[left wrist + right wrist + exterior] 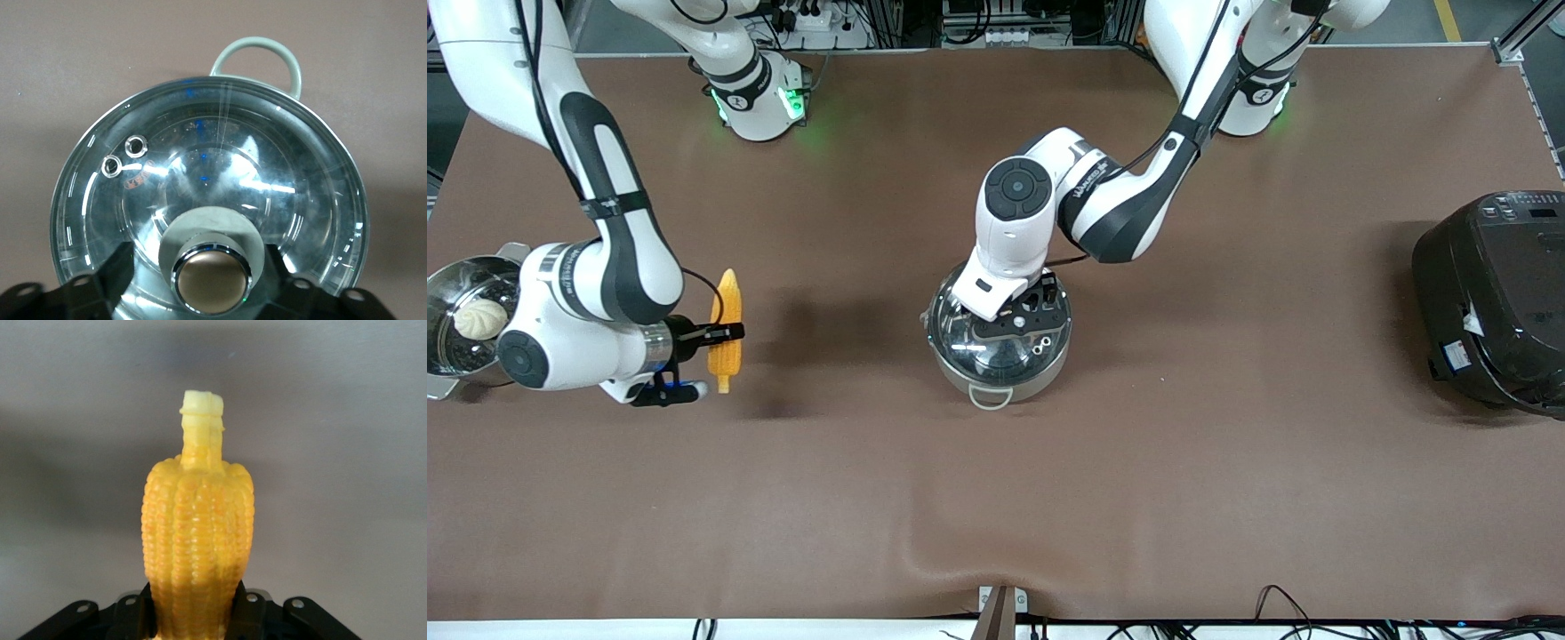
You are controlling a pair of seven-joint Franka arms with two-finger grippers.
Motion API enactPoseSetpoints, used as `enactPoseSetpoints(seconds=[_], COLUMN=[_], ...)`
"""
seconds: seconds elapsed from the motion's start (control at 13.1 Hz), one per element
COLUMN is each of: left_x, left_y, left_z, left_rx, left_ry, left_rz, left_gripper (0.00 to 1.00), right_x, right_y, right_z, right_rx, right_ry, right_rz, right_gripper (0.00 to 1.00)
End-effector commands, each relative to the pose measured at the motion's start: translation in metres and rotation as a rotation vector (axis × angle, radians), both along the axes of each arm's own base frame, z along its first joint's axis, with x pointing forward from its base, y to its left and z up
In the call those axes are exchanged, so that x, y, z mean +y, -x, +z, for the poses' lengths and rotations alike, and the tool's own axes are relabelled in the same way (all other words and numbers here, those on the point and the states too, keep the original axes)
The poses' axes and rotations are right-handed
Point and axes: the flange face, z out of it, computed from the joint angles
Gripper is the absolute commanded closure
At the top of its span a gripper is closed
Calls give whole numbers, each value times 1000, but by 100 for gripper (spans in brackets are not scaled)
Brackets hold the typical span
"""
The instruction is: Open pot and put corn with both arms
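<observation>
Jaws of my right gripper clamp the corn in the air near the steamer pot, while my left gripper straddles, unclosed, the lid's knob on the pot at the table's middle, so an off-centre pinch could let the smooth knob slip.

1. The corn is yellow-orange with rows of bumpy kernels and a pale yellow stub.
2. The pot is pale grey-green.
3. Its lid is clear glass with a copper-coloured knob.
4. The table is brown.
</observation>
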Motion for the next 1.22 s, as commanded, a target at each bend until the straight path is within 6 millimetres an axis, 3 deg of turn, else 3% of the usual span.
enactPoseSetpoints(seconds=[0.0, 0.31, 0.38, 0.54, 0.69, 0.77, 0.99, 1.15], left_x=[-6, -5, -5, -5, -6, -6, -1, 9], left_y=[-2, -2, -2, -2, -1, -1, 5, 5], left_z=[1, 0, -1, -3, -3, -3, 21, 51], left_rx=[-16, -15, -14, -11, -11, -10, 2, 9], left_ry=[-2, -3, -4, -7, -6, -7, -26, -12], left_rz=[11, 12, 12, 12, 11, 11, 1, 17], left_gripper=[29, 36, 41, 60, 90, 100, 100, 100], right_x=[26, 53, 54, 57, 67, 70, 89, 121], right_y=[7, 13, 14, 15, 17, 17, 20, 25], right_z=[17, 19, 19, 19, 19, 20, 26, 32], right_rx=[9, 26, 29, 34, 38, 39, 45, 51], right_ry=[-14, -12, -14, -16, -15, -9, -5, 22], right_rz=[28, 69, 70, 74, 79, 69, 27, -19], right_gripper=[100, 100, 100, 100, 100, 100, 100, 100])
